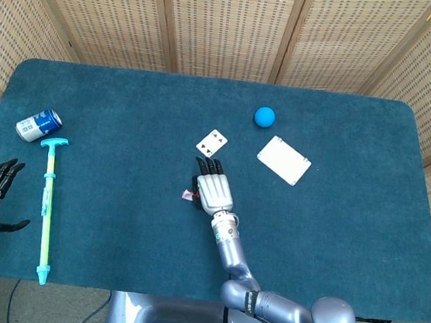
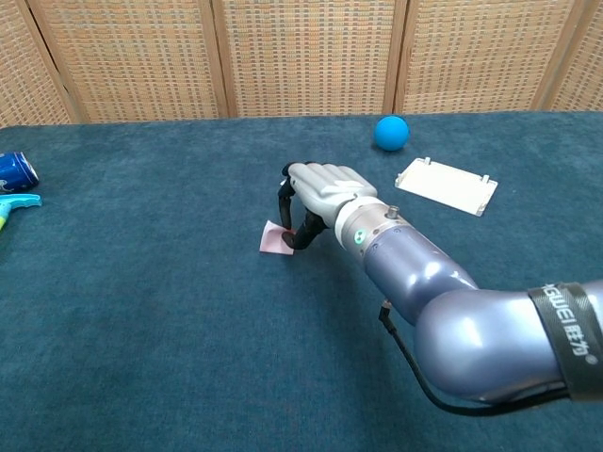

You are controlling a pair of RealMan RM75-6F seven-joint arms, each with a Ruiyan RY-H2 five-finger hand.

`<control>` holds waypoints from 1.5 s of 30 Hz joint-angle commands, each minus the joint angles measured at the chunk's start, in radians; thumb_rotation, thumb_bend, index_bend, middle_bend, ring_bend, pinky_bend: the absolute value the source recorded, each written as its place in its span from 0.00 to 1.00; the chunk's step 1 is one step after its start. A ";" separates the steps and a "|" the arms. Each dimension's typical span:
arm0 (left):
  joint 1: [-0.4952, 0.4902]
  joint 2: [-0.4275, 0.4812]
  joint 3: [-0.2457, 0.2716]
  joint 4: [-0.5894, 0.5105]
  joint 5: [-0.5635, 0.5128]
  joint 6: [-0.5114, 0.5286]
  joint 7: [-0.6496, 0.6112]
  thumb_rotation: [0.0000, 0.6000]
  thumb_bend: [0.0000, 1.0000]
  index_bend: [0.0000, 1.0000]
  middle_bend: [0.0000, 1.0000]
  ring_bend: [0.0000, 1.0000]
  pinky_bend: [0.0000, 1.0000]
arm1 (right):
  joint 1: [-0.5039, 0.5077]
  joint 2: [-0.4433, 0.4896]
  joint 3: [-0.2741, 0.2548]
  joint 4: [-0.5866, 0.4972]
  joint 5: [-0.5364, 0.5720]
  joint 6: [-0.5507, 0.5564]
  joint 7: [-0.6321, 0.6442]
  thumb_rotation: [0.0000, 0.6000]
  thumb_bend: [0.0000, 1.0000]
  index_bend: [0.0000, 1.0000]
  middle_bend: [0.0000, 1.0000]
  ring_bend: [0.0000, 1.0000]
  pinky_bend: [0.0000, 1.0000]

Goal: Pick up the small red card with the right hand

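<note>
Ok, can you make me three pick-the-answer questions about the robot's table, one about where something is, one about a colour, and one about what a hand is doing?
1. Where is the blue drink can?
A. far left of the table
B. beside the ball
C. under the white plate

2. What colour is the small round ball?
A. yellow
B. blue
C. red

3. What is the right hand doing?
A. lying flat and open
B. pinching the small red card
C. squeezing the ball

Answers:
1 A, it lies near the left edge by the long green and blue plastic pump.
2 B, it is bright blue.
3 B, its fingertips grip the card's edge, with the card tilted up.
</note>
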 commanded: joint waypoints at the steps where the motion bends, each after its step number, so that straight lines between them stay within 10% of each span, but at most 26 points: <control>1: 0.000 0.000 -0.001 0.000 -0.001 0.000 0.000 1.00 0.06 0.00 0.00 0.00 0.00 | 0.009 0.008 0.011 0.001 0.002 0.003 -0.003 1.00 0.59 0.62 0.13 0.00 0.00; 20: 0.000 -0.001 0.000 -0.001 0.002 0.002 0.001 1.00 0.06 0.00 0.00 0.00 0.00 | -0.016 0.164 0.075 -0.115 0.028 0.082 0.012 1.00 0.58 0.61 0.12 0.00 0.00; 34: 0.007 0.001 0.012 -0.022 0.050 0.036 0.006 1.00 0.06 0.00 0.00 0.00 0.00 | -0.304 0.503 0.039 -0.584 0.130 0.033 0.275 1.00 0.56 0.60 0.11 0.00 0.00; 45: 0.017 -0.002 0.025 -0.039 0.094 0.074 0.030 1.00 0.06 0.00 0.00 0.00 0.00 | -0.456 0.694 -0.048 -0.819 -0.012 0.092 0.429 1.00 0.56 0.60 0.11 0.00 0.00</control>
